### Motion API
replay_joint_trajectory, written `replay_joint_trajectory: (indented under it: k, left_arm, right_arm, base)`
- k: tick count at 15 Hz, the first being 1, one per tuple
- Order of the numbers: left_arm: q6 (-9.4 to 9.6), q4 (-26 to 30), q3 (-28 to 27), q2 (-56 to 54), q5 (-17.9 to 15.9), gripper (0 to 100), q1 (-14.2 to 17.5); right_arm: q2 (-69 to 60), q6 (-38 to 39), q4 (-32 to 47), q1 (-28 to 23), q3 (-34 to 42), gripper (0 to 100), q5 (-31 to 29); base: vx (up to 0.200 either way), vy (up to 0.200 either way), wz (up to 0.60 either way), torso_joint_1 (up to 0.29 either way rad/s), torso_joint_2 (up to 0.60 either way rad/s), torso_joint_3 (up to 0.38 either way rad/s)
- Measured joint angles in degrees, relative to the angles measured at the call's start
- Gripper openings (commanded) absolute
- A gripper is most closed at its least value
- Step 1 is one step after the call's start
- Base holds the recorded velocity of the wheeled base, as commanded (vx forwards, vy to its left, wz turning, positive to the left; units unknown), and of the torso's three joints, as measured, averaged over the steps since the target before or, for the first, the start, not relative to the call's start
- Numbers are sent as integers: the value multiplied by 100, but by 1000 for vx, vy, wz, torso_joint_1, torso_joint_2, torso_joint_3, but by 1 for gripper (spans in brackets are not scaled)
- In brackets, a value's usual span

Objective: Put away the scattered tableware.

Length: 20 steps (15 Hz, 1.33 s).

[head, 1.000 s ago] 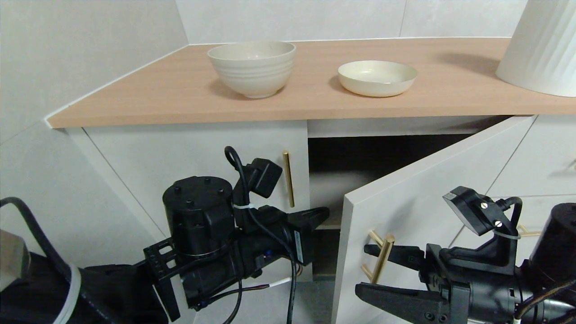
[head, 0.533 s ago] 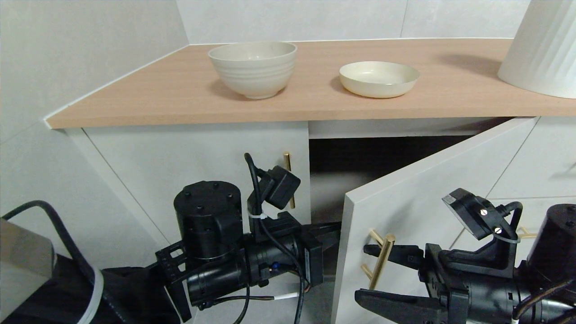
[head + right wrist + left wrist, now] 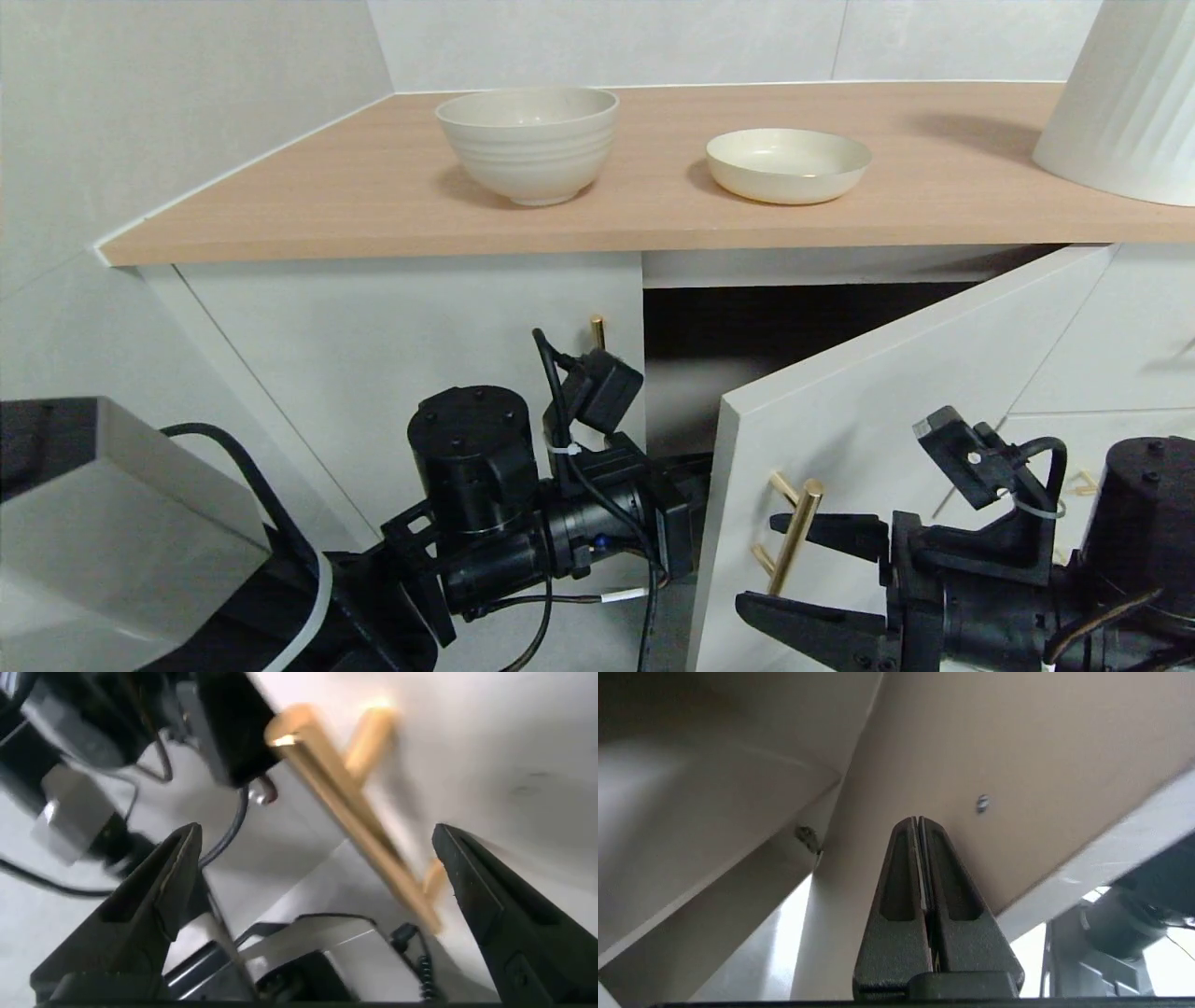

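A deep cream bowl (image 3: 527,140) and a shallow cream dish (image 3: 789,163) stand apart on the wooden countertop (image 3: 373,201). Below them a white cabinet door (image 3: 868,439) hangs partly open. My right gripper (image 3: 794,579) is open, one finger on each side of the door's brass handle (image 3: 794,537), without touching it. The right wrist view shows that handle (image 3: 350,812) between the spread fingers (image 3: 168,896) of the right gripper (image 3: 327,859). My left gripper (image 3: 918,826) is shut on nothing, its tips close to the door's inner face (image 3: 1036,765), behind the door's free edge.
A large white ribbed object (image 3: 1134,103) stands at the counter's right end. The closed left cabinet door (image 3: 401,345) has its own brass handle (image 3: 597,331). A wall borders the left side. White drawer fronts (image 3: 1120,355) lie behind the open door.
My left arm has moved right and forward, taking its shut gripper behind the open door's edge. The right gripper has sunk slightly beside the handle, still open.
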Motion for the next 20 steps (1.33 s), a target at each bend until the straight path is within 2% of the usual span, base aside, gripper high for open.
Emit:
replay_joint_trajectory:
  k: [4,9,14,16,18,20]
  left_arm:
    - [-6,35,-13,105,-34,0,-63]
    - [-17,57,24,166,-45,0,-116]
    - [-50,74,-71,240,-32,0,-204]
    - [-52,282,-380,358,-24,0,-200]
    - [-55,859,-912,502,-5,0,-197]
    - [-55,1156,-1408,720,-5,0,-200]
  right_arm:
    - [-563,17,-2,-227,163,100,-180]
    - [-1100,2,18,-268,649,100,-178]
    - [-1501,2,38,-276,722,100,-162]
    - [-1574,5,44,-277,722,100,-167]
    - [-1615,5,55,-286,741,100,-191]
    - [-1649,5,51,-279,747,100,-169]
  base:
    - [0,0,0,0,0,0]
    - [0,0,0,0,0,0]
    - [-200,0,0,2,0,3]
    - [-100,0,0,-1,1,-1]
    - [0,0,0,0,0,0]
    - [0,0,0,0,0,0]
